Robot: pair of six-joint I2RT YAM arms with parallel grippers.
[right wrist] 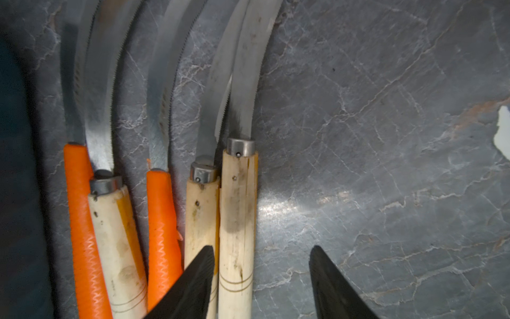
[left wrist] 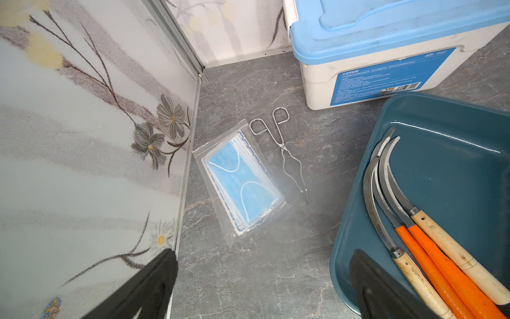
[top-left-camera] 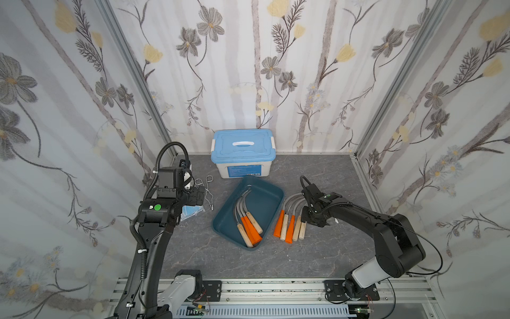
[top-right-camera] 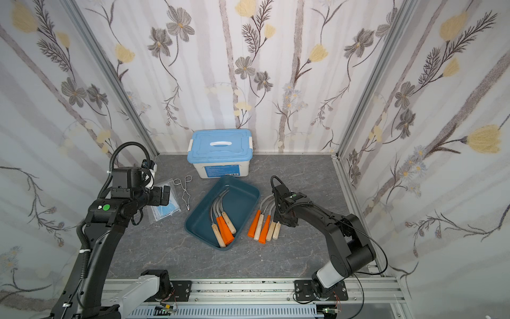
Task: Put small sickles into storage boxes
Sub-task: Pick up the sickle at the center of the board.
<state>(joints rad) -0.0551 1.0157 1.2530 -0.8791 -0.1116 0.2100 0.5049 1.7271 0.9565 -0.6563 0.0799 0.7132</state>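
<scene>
The dark teal storage box (top-left-camera: 266, 203) sits mid-table and holds several small sickles (top-left-camera: 248, 225), orange and wooden handled, also seen in the left wrist view (left wrist: 430, 248). Several more small sickles (top-left-camera: 289, 226) lie side by side on the table just right of the box. My right gripper (right wrist: 262, 248) is open and low over the outermost wooden-handled sickle (right wrist: 237, 215). One finger points between two wooden handles, the other stands over bare table. In both top views the right gripper (top-left-camera: 309, 218) covers only part of those blades. My left gripper (left wrist: 263, 252) hangs open and empty left of the box (left wrist: 447, 171).
A white box with a light-blue lid (top-left-camera: 242, 154) stands behind the teal box. Wire tongs (left wrist: 284, 149) and a bagged pack of blue masks (left wrist: 240, 182) lie near the left wall, under the left arm. Papered walls close three sides.
</scene>
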